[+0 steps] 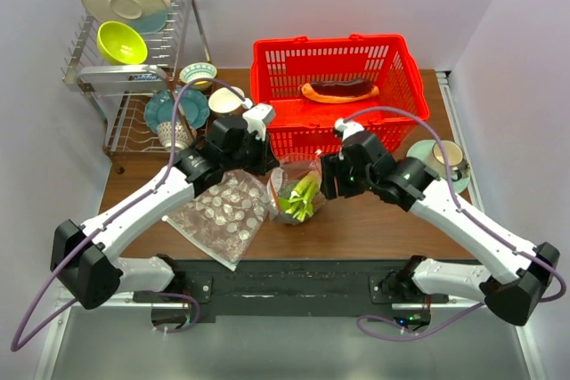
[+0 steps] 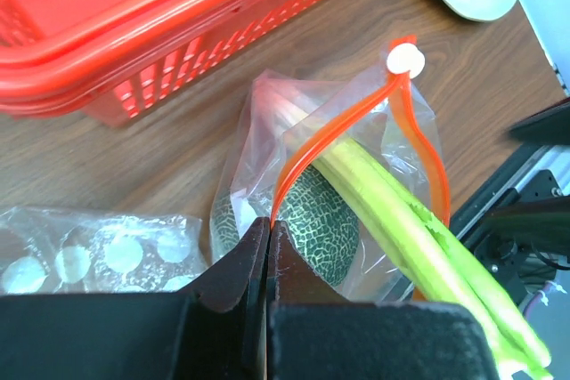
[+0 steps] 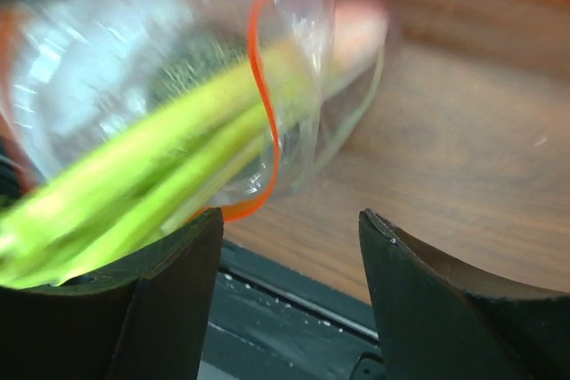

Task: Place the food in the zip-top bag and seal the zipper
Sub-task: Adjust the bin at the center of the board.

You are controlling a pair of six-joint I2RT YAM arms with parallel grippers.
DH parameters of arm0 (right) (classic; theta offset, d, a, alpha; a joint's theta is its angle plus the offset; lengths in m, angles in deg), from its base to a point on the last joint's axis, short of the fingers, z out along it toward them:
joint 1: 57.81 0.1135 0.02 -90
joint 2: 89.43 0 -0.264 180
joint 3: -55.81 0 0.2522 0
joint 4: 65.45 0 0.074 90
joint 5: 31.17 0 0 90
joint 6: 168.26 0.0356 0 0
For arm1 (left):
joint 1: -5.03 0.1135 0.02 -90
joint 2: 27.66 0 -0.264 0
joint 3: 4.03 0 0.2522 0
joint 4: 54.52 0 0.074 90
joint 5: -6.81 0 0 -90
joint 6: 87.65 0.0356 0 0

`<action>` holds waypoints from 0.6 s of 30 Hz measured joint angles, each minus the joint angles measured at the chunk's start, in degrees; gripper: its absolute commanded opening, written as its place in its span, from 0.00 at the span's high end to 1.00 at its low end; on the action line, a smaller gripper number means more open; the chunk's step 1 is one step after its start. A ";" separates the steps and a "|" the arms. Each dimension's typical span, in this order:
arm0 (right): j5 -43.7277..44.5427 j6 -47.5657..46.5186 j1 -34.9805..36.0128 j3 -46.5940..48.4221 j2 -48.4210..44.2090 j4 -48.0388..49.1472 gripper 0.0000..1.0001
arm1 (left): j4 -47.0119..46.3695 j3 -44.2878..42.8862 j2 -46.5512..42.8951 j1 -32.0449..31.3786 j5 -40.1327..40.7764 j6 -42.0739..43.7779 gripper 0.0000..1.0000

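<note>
The clear zip-top bag [image 1: 298, 182] stands crumpled in front of the red basket, its mouth gaping. Its orange-red zipper [image 2: 303, 144] loops open, with a white slider [image 2: 405, 60] at the far end. Inside lie a dark green netted ball [image 2: 322, 215] and light-green stalks [image 2: 419, 238], whose ends stick out of the mouth [image 3: 134, 193]. My left gripper [image 2: 269, 222] is shut on the zipper's near end. The right gripper [image 3: 290, 215] stands open just beside the bag's mouth, the stalks over its left finger [image 3: 169, 273]. A hot dog [image 1: 340, 89] lies in the basket.
The red basket [image 1: 267, 68] stands right behind the bag. A clear bag printed with white dots [image 1: 223, 213] lies to the left. A cup on a saucer [image 1: 445, 159] sits at the right, and a dish rack [image 1: 134, 51] with bowls and plates at the back left.
</note>
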 measured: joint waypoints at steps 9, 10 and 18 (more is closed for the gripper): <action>12.68 -5.11 -4.83 36.59 13.16 -4.24 0.36 | 1.14 0.00 -1.27 0.00 1.99 0.96 1.00; 13.84 -5.22 -6.86 41.42 16.59 -4.17 0.36 | 1.11 0.00 -1.16 0.00 2.01 1.29 1.00; 10.03 0.52 -18.27 50.31 39.52 -7.28 0.50 | 1.42 0.00 0.35 0.00 2.01 3.76 1.00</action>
